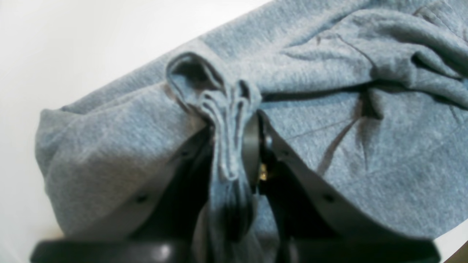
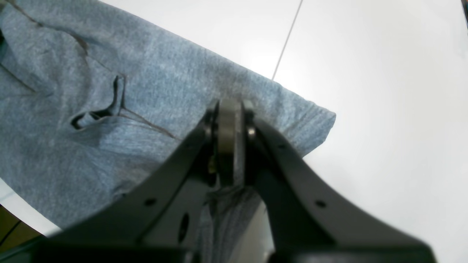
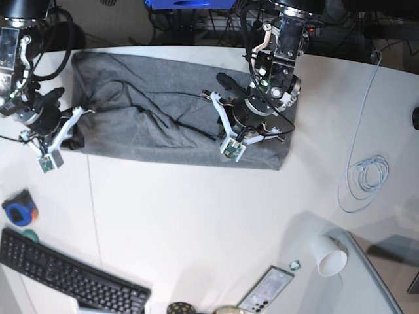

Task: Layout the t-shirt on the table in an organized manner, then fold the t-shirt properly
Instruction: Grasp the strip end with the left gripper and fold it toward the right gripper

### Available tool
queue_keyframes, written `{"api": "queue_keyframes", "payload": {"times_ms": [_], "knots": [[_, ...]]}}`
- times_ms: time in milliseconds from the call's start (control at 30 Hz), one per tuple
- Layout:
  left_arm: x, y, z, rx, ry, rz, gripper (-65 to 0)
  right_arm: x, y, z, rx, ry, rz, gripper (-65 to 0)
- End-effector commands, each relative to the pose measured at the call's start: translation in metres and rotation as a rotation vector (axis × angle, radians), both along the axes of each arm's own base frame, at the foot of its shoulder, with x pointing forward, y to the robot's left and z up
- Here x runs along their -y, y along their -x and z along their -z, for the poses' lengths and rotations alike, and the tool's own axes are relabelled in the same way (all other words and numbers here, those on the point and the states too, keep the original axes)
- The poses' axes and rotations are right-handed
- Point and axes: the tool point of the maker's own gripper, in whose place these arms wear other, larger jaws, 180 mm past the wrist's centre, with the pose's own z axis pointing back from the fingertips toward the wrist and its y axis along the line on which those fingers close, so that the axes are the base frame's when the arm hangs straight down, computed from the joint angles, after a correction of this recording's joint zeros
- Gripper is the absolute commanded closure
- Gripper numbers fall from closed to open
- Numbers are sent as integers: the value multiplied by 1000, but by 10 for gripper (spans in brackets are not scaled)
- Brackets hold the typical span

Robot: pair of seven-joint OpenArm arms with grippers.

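A white paper cup [image 3: 330, 257] is lying on its side at the lower right of the base view, its mouth facing down-right; what is inside cannot be made out. The t-shirt [image 3: 163, 111], heather grey and soft-knit, is lying across the upper middle of the white table [image 3: 196, 216] as a long, roughly rectangular band running from the upper left toward the centre right, with dark creases crossing its middle and its lower edge lying fairly straight. In the left wrist view the left gripper [image 1: 234, 146] is pinching a bunched, pleated ridge of the cloth between nearly closed jaws, the gathered fabric rising in narrow folds above the fingertips while the rest of the garment is spreading out rumpled to the right of that frame. In the base view this gripper is sitting over the right portion of the shirt. The right gripper [image 2: 230, 142] is standing with its jaws drawn together on the shirt's edge near a corner, cloth visibly trailing down between the fingers in the right wrist view; in the base view it is at the shirt's left end. A black keyboard [image 3: 65, 278] is occupying the lower left, a phone [image 3: 267, 290] is lying at the bottom centre, and a coiled pale cable [image 3: 363, 176] is resting at the right.
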Motion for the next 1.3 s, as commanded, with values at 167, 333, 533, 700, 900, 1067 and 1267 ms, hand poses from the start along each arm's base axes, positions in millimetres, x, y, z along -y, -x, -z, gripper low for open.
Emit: {"api": "queue_keyframes", "payload": {"times_ms": [167,333,533,700,900,1067,1267], "knots": [[15,-16,-17,55,49,-10,0,3,-9,-12,47,-4,6,-35],[22,-15,-12,35,62,-12,0,3,-10,-12,49,-4,6,-35],[23,-19,-15,45,63,-10,0,3,-9,-12,46,-4,6,-35],[23,-20,-15,46,61,-10,0,3,-10,-12,49,-4,6,-35],[23,-20,-15,48,61,-10,0,3,-10,-13,49,-6,6,-35],[26,-19,-16,50,59,6,0,3,-11,-13,51,-6,6,-35],[60,-8,-20,58,63,124,-234,2,-11,-13,51,-9,7,-35]]}}
